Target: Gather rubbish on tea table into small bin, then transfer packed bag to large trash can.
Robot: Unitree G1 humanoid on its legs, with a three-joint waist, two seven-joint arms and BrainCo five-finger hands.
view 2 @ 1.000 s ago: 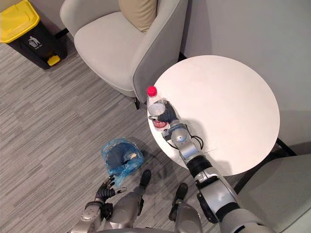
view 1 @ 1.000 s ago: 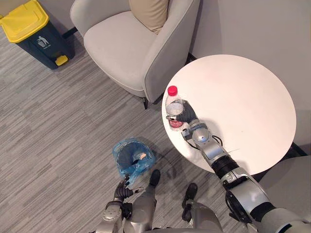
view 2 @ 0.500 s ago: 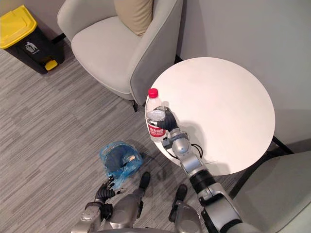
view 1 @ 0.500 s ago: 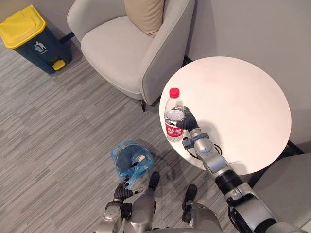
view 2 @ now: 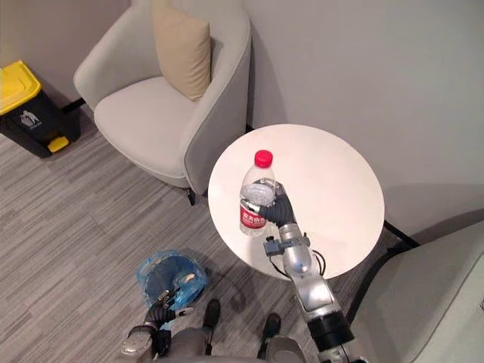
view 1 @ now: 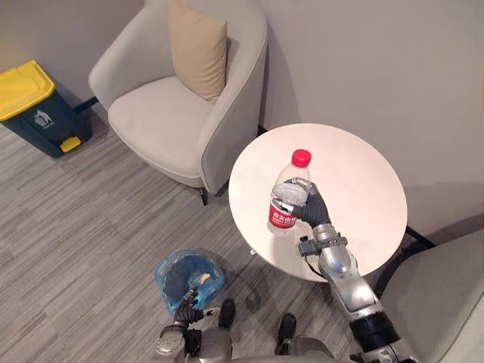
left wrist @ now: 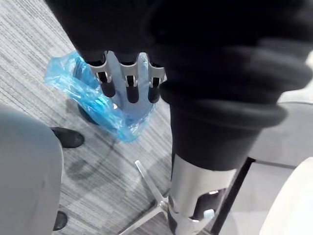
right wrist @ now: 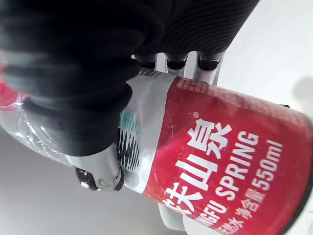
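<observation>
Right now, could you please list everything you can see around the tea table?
armchair: one, pale grey, by the wall.
cushion: one, beige, on the armchair.
tea table: one, white, round, right of the armchair.
water bottle: one, clear, red cap and label, held upright over the tea table.
small bin: one, blue-bagged, on the floor left of the tea table.
large trash can: one, dark, yellow lid, far left.
second chair: one, grey, lower right.
left hand: one, fingers relaxed, empty, by the small bin.
right hand: one, fingers curled round the water bottle.
</observation>
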